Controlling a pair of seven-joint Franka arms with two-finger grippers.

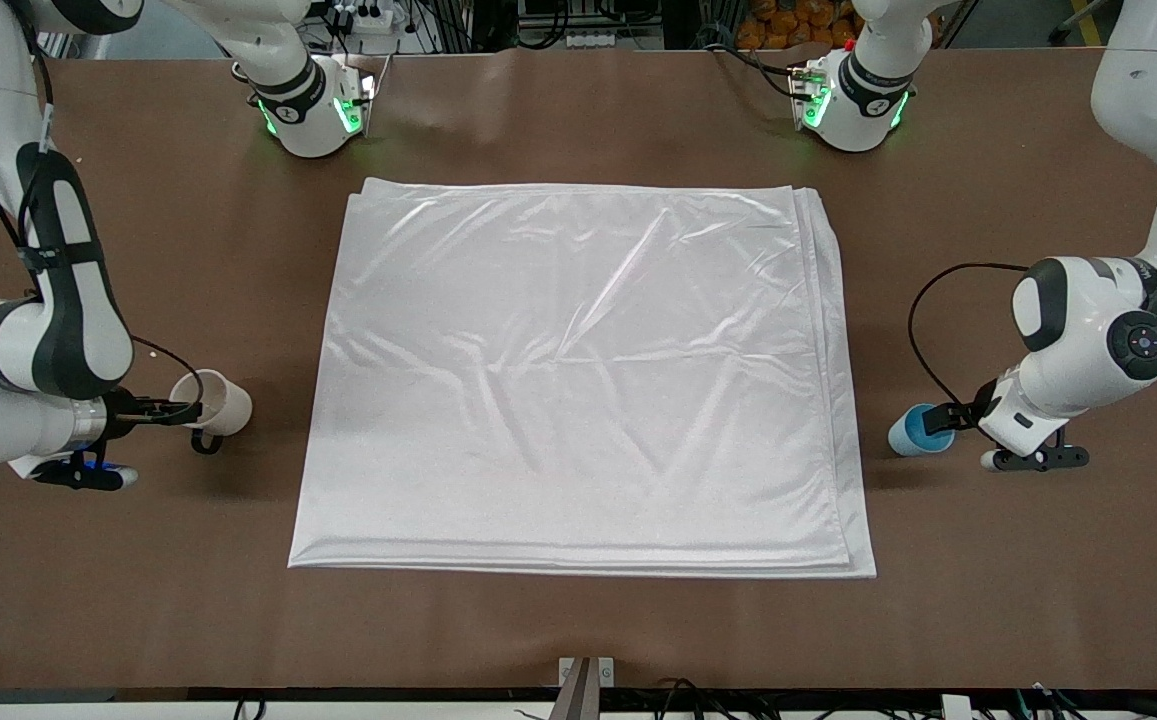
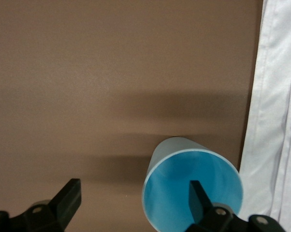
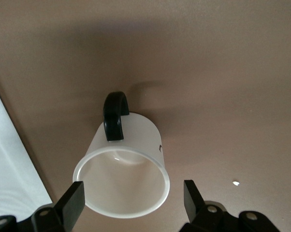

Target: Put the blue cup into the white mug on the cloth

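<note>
The blue cup [image 1: 910, 433] stands upright on the brown table, beside the cloth's edge at the left arm's end, its mouth up toward my left gripper [image 1: 943, 425]. In the left wrist view that gripper [image 2: 134, 200] is open: one finger [image 2: 199, 198] is inside the cup's [image 2: 184, 159] mouth, the other outside on the table side. The white mug [image 1: 226, 404] stands upright at the right arm's end, dark handle [image 3: 114, 116] showing. My right gripper [image 1: 173, 410] is open, fingers either side of the mug's [image 3: 131, 145] mouth [image 3: 134, 199]. The white cloth [image 1: 578, 380] lies flat mid-table.
The cloth's folded edge shows in the left wrist view [image 2: 281, 121] close to the blue cup, and in the right wrist view [image 3: 10, 164] near the mug. Both arm bases [image 1: 313, 110] [image 1: 853, 105] stand at the table's back edge. A black cable [image 1: 928, 330] loops near the left gripper.
</note>
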